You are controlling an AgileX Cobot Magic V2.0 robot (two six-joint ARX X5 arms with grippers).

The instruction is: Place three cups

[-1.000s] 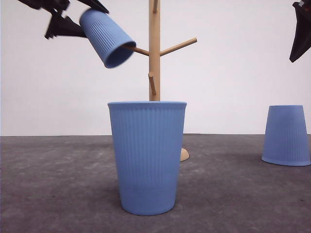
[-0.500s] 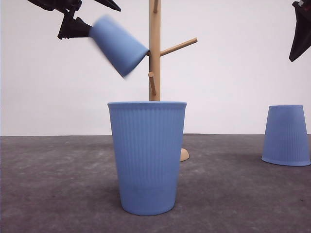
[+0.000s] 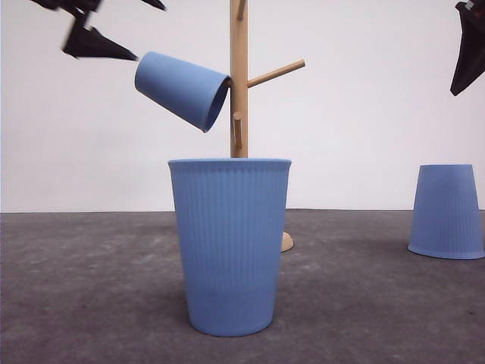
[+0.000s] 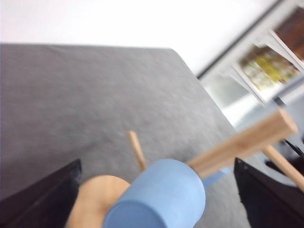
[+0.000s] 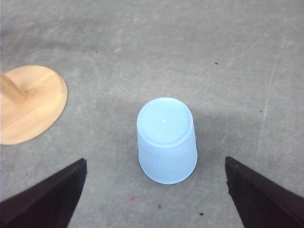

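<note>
One matte blue ribbed tumbler (image 3: 183,89) hangs mouth-first on a peg of the pale wooden cup tree (image 3: 240,91) in the upper middle of the front view, and the left gripper (image 3: 95,26) at upper left has its fingers spread and clear of it. Hanging the first cup looks done. A second blue tumbler (image 3: 229,244) stands upright at centre foreground; a third (image 5: 166,140) sits upside down on the grey tabletop (image 3: 364,303) at right, below the right gripper (image 5: 154,197), whose fingers are released. Next likely calls for descending to grip one.

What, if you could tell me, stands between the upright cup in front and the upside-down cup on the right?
In the front view, only bare grey table separates the upright cup from the upside-down cup; the wooden rack stands behind the upright one.
</note>
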